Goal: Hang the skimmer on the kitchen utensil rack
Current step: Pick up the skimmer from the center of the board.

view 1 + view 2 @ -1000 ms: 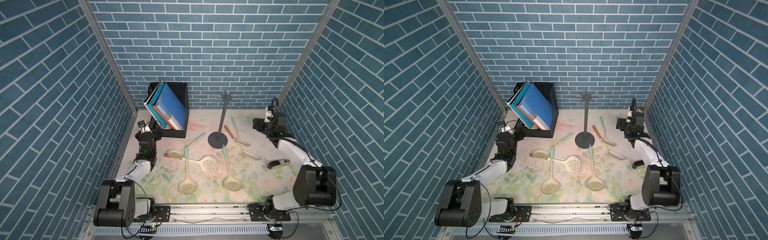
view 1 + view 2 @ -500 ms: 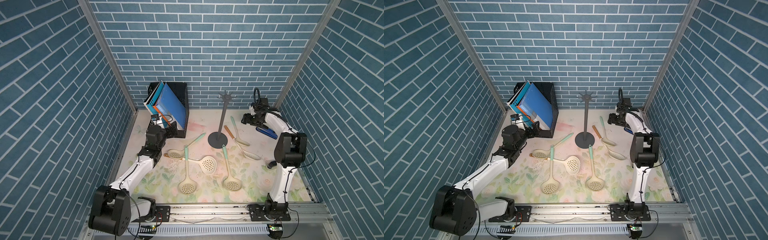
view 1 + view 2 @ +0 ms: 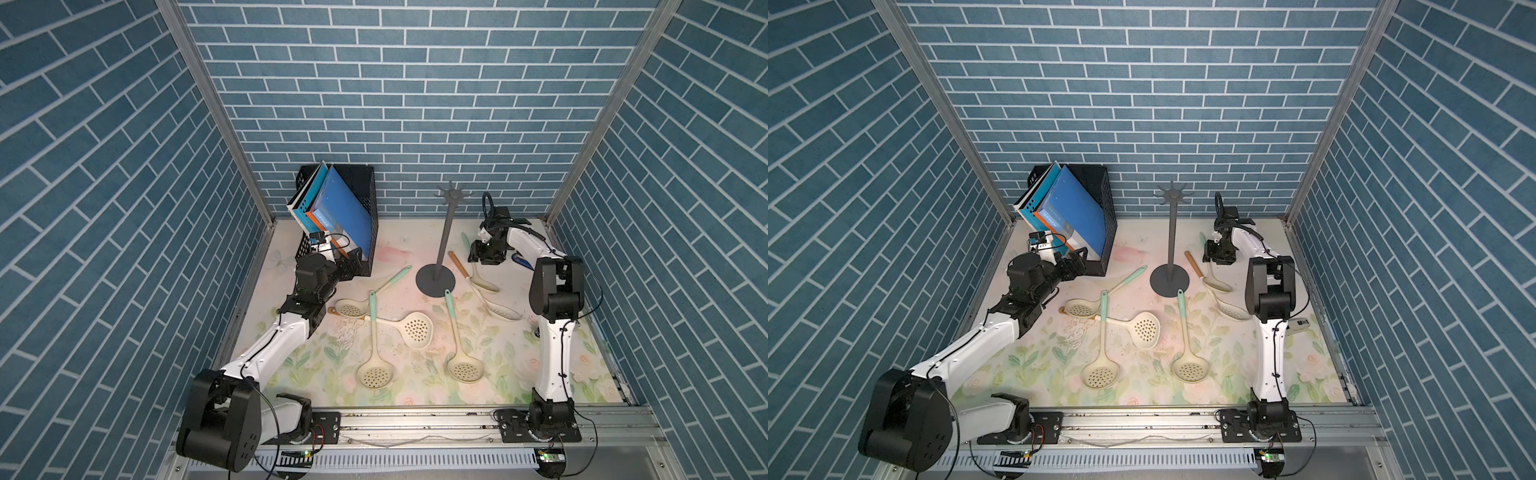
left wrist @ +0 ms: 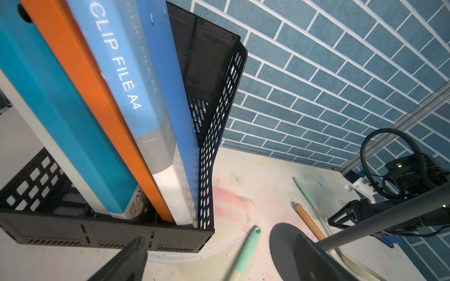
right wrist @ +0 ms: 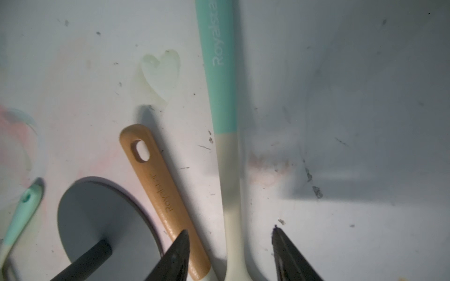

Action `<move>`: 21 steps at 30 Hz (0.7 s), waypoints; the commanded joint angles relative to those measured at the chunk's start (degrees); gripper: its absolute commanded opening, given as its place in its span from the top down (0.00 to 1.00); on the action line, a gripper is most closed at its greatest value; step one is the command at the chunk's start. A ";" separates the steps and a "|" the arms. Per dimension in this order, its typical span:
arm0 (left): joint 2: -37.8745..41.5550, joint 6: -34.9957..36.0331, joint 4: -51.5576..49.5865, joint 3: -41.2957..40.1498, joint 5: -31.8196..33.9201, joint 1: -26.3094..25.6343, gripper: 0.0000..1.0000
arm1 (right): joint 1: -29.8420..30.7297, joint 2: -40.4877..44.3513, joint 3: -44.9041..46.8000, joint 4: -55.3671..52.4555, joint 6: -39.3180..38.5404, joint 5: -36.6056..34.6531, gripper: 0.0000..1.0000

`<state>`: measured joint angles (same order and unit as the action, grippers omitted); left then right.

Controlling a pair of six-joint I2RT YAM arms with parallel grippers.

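The mint-green and cream silicone-handled skimmer lies flat on the pale floral table mat, directly beneath the right gripper. This claw is released. Its two black fingers are parted, the cream shaft is framed between them with a gap on each side, and nothing is grasped yet.

The skimmer's long axis is laid straight ahead from the claw, across its closing line. The mint end is forward and the head is back beneath the wrist.

One fingertip is seen over the handle of a wooden-handled cream spoon, and the round base of the tall dark grey metal utensil rack lies just beyond.

The left gripper, likewise spread wide and empty, is found well apart, by the black mesh file box. The right arm is therefore judged the nearer. A squeeze on the shaft is what seems called for, though the spoon handle could be caught too.
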<state>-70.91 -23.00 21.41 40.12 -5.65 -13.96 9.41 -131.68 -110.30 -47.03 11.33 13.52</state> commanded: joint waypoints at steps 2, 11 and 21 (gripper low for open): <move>-1.01 -0.55 1.42 -0.56 -1.50 -0.46 0.00 | 0.56 -1.82 -1.75 -2.06 0.36 -1.30 0.47; -1.07 -1.85 2.93 -0.92 -2.69 -0.81 0.00 | 0.90 -3.17 -0.57 -1.15 0.88 -3.61 0.61; -0.95 -2.07 2.85 -1.27 -2.31 -0.90 0.00 | 0.88 -4.61 1.58 -0.11 1.10 -4.77 0.87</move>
<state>-71.79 -24.88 23.07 39.68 -7.68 -14.55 10.13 -133.69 -109.97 -46.15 12.01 10.39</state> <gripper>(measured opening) 0.996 0.150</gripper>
